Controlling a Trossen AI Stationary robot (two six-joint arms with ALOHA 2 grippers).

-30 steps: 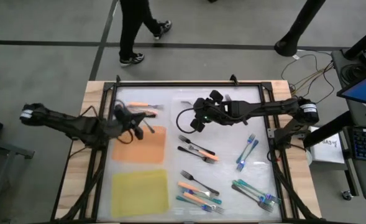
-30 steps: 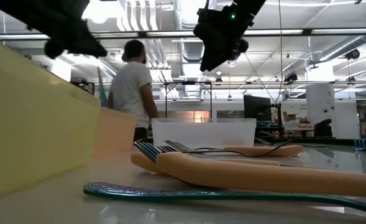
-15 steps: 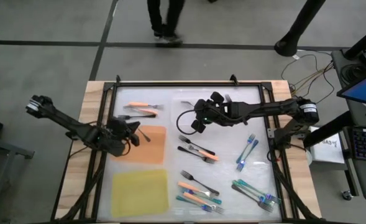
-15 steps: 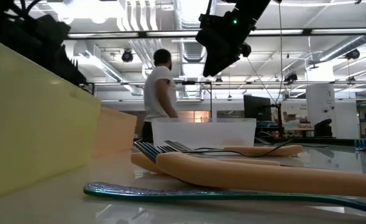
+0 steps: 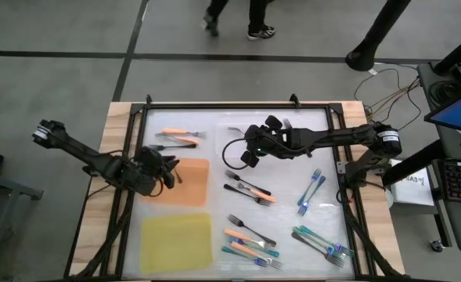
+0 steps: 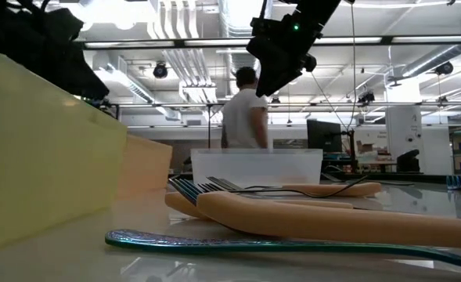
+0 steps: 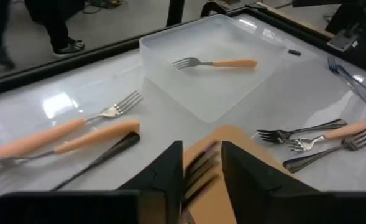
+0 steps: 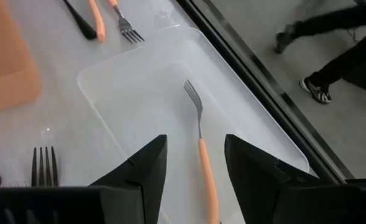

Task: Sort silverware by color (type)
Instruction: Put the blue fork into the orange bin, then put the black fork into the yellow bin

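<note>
Our left gripper (image 5: 166,170) hangs at the left edge of the orange bin (image 5: 192,186), left of centre in the high view. Its fingers (image 7: 170,163) stand slightly parted with dark fork tines (image 7: 199,165) between them; whether they grip it we cannot tell. Our right gripper (image 5: 246,154) waits partly open and empty over the clear tray (image 8: 139,87), upper centre, where one orange-handled fork (image 8: 201,143) lies. More forks (image 5: 250,188) are scattered over the right half and lower centre; the yellow bin (image 5: 177,241) sits lower left.
</note>
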